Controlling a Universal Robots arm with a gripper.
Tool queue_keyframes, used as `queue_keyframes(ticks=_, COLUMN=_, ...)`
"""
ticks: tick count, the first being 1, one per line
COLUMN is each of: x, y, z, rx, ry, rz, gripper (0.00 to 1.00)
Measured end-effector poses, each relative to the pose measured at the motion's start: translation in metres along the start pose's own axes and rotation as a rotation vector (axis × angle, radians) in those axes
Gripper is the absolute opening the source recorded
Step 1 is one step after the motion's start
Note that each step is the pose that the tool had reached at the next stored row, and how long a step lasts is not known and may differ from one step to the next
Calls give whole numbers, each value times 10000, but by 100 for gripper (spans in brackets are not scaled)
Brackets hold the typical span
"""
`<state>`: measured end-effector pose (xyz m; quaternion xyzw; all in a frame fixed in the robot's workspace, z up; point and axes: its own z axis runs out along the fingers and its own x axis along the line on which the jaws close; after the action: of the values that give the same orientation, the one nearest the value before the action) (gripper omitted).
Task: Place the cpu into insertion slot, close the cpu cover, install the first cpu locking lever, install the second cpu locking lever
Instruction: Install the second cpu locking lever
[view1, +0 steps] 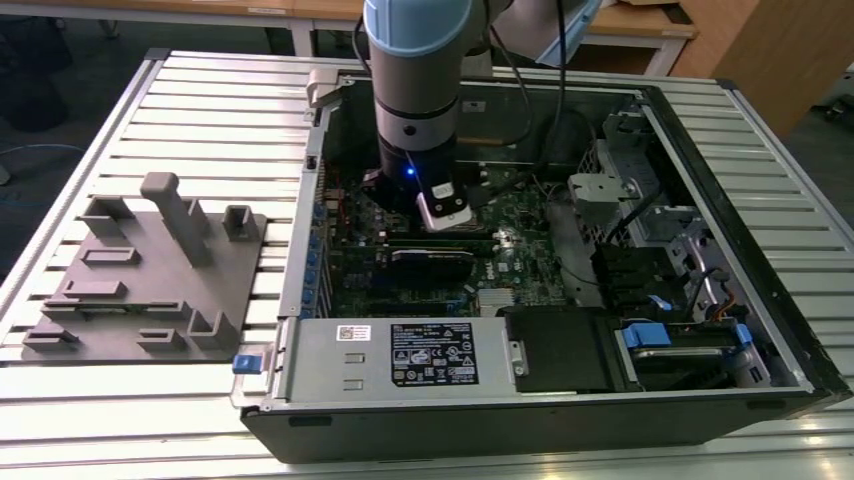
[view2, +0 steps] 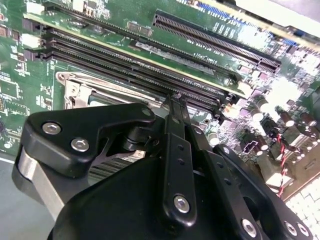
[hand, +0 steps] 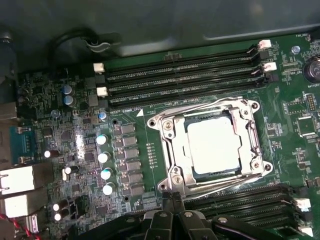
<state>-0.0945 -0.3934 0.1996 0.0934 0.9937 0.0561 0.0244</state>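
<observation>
Slatted metal surface carries an open computer case and, toward the exterior view's left, a grey holder block. We see the arm reaching straight down into the case over the green board.

In the first wrist view the cpu already lies flat in the insertion slot, its pale metal top showing through the window of the cpu cover, which is folded down over it. A thin locking lever runs along the socket edge nearest the gripper.

The gripper's fingers are pressed together with no gap between the tips, and we see nothing held between them. The tips sit just beside the socket's near corner, at the end of that lever, so the cpu lies directly beyond them, with the memory slots on its far side.
</observation>
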Motion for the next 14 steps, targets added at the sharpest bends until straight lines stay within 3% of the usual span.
queue_keyframes(ticks=5, x=3, y=-5, z=27, rx=-87, ry=21, rz=6, gripper=11)
queue_keyframes(ticks=8, x=2, y=-3, z=47, rx=-201, ry=25, rz=11, gripper=11)
queue_keyframes(ticks=14, x=7, y=-6, z=43, rx=-243, ry=45, rz=14, gripper=11)
